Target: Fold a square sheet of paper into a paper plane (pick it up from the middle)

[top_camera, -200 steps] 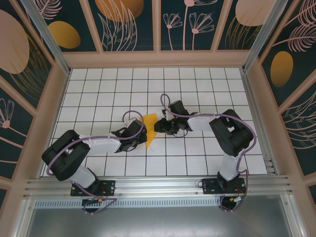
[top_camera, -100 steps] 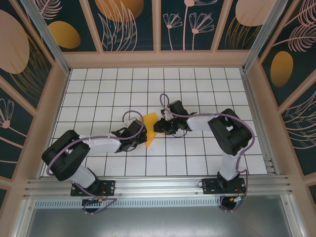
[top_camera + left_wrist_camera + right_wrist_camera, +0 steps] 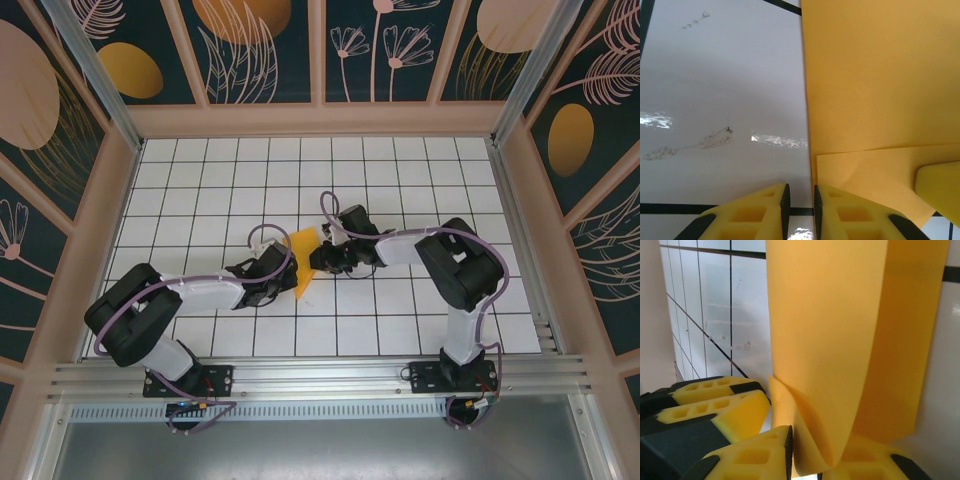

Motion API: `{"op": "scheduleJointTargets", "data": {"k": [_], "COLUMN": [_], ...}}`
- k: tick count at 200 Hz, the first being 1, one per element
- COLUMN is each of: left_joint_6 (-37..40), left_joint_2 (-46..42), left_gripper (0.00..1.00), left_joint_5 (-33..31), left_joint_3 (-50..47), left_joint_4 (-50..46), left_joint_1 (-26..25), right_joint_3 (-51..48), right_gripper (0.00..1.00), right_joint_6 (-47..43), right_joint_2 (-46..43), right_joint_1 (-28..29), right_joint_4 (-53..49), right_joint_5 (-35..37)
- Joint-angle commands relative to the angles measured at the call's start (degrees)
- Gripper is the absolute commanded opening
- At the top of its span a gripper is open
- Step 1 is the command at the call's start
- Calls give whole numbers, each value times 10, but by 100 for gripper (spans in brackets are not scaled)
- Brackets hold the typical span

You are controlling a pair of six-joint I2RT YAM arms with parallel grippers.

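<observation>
While both arms reach in over the white grid table [image 3: 200,190], one sheet of paper [image 3: 304,262] sits between them near the table's middle. It is orange-yellow, partly folded and not lying flat. Count: one sheet, two arms, two grippers, two yellow fingers on each, two purple cables (one per arm).

Top view: left gripper [image 3: 287,272] is just left of the sheet and right gripper [image 3: 319,258] just right of it. The two sets of tips are close to each other with the paper between.

Left wrist view: the left gripper's two fingers [image 3: 760,212] are almost together, with a thin slit through which white table shows. The sheet's straight edge runs down to that slit and the sheet spreads to the right of it, two layers visible. Pinched or only touched, cannot tell. A third yellow finger [image 3: 940,192], the right gripper's, is against the sheet at lower right.

Right wrist view: the right gripper's two fingers [image 3: 755,455] are drawn in on a curled bend of the sheet. Paper is loose in the gap, so it is not yet pinching the sheet. The sheet rises away from them as a rolled-over fold. The left gripper's two fingers [image 3: 715,402] are at lower left, stacked close, tips just beside the sheet's near corner.
</observation>
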Motion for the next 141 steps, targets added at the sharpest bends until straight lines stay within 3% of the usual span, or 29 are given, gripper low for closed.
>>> {"op": "scheduleJointTargets", "data": {"k": [1,34,74,141], "left_joint_6": [-5,2,32,133], "left_joint_2": [-19,-59,-123,-191], "left_gripper": [24,28,41,77], "left_joint_5": [-18,-22,-33,-2], "left_joint_3": [7,11,12,-46], "left_joint_4": [-31,-41,-34,107], "left_joint_1": [4,5,5,4], "right_joint_3": [8,-1,-12,-22], "right_gripper": [14,5,1,0], "right_joint_6": [-1,16,46,160], "right_joint_2": [7,-40,-129,-197], "right_joint_1": [5,5,13,35], "right_joint_4": [9,-11,-66,-136], "right_joint_5": [2,62,154,277]}}
